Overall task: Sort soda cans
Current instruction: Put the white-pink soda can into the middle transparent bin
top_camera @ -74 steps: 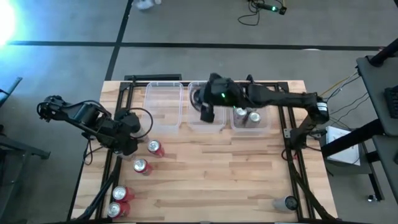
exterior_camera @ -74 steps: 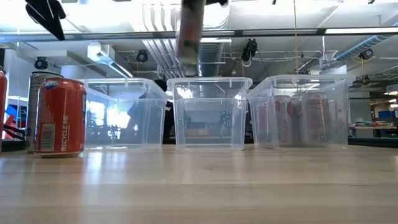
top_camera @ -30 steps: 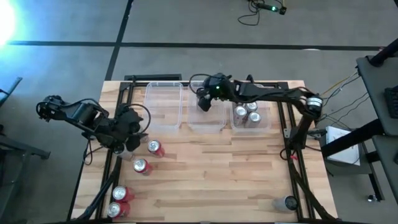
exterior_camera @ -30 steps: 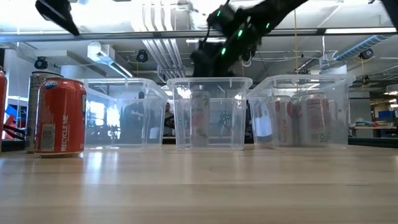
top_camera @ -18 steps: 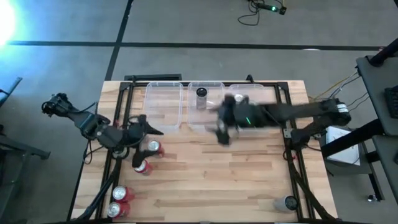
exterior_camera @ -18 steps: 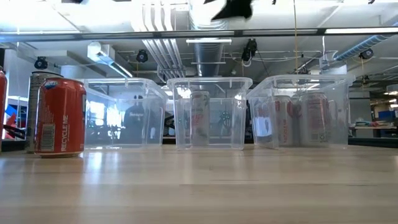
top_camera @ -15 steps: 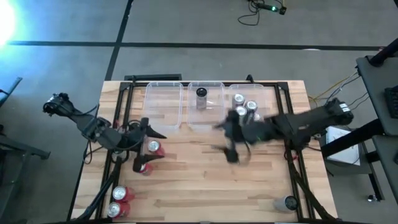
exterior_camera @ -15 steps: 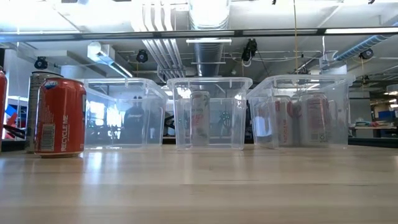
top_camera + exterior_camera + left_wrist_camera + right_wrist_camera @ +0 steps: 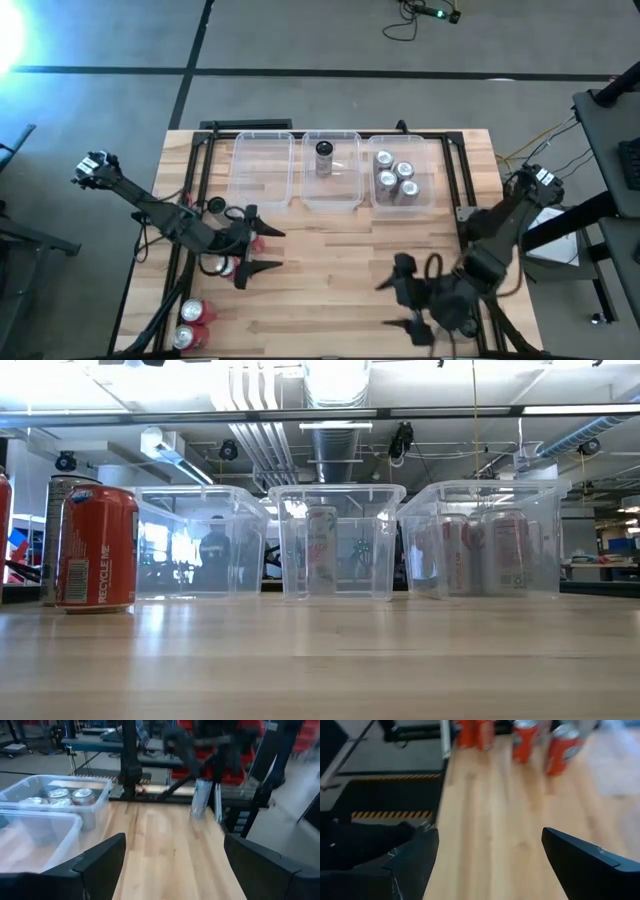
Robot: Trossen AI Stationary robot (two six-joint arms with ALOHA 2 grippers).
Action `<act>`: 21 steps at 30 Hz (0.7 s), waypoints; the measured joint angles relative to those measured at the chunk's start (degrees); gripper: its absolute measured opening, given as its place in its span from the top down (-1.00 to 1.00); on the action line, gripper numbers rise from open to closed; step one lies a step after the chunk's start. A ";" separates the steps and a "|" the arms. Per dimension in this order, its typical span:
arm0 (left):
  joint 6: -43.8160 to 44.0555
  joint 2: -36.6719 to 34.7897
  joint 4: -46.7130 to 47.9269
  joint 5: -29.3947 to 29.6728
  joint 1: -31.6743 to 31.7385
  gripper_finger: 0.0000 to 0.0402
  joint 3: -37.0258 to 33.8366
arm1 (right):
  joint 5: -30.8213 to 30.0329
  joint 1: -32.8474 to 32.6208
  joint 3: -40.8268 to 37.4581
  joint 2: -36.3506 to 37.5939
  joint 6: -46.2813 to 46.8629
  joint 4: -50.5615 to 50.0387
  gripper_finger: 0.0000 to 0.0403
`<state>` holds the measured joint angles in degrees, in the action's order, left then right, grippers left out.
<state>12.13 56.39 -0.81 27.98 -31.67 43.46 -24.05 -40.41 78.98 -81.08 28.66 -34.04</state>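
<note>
My left gripper [image 9: 268,249] hangs open over the table's left side, above two red soda cans [image 9: 224,266] that it partly hides; nothing sits between its fingers [image 9: 172,865]. Two more red cans [image 9: 192,322] stand on their bases at the near left corner. One can [image 9: 324,152] stands in the middle clear bin [image 9: 331,200], and several silver-topped cans [image 9: 395,180] stand in the right bin. My right gripper [image 9: 388,303] is open and empty over the near right of the table, and its wrist view looks across the wood at the red cans [image 9: 560,747].
The left clear bin [image 9: 263,170] has no can in it. The three bins stand in a row along the far edge. A pale can [image 9: 201,799] stands at the near right corner, behind my right arm in the high view. Bare wood lies mid-table.
My right gripper has swung from above the middle bin, where a can now stands, across to the near right of the table, having let go of the can. My left gripper has moved toward the table's right over the two red cans and tipped up toward level.
</note>
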 joint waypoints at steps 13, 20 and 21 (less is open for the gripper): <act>14.38 14.02 -4.28 1.31 0.06 -0.60 1.69 | 5.44 -19.73 0.00 -1.45 27.01 -14.16 -0.70; 16.47 23.02 -4.60 3.91 0.51 -0.60 7.24 | 13.36 -25.41 1.16 -1.58 37.80 -27.68 -0.73; 16.67 23.87 -4.54 4.34 0.58 -0.60 8.19 | 14.05 -25.83 1.33 -1.55 37.82 -29.03 -0.72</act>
<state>28.80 80.26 -5.35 32.32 -31.09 51.65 -10.00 -66.24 80.31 -82.63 66.48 -63.07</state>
